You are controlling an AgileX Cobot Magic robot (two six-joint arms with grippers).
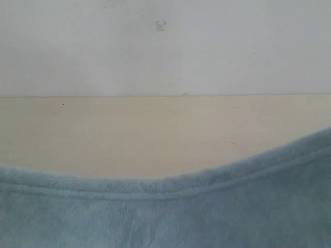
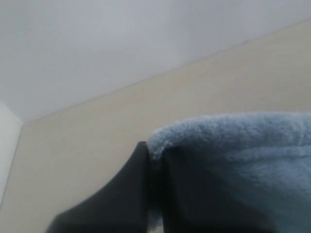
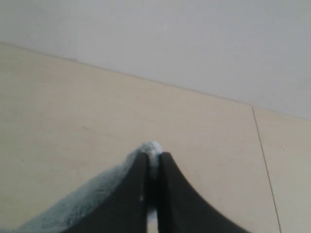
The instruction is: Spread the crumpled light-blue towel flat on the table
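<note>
While both claws are clamped on cloth, your main risk is losing one end. The right gripper has its jaws pressed together on only a small tuft of the towel, which barely pokes past the fingertips, so a hard pull outward could strip it free. The left gripper is also closed on the cloth, with a fuller bite at a folded-over edge. In the exterior view the towel fills the near, lower part of the scene, in front of the bare table and the wall. Its stitched hem sags in a shallow curve between your two holds. If you lower it with that slack, I judge the middle would land first and fold under. The hem runs side to side across that view, well below the line of the table's far edge, with its right end riding higher than the left, so setting it down uneven would leave it skewed. Everything below the hem runs out of frame, so you cannot tell whether this held edge is the long side.
</note>
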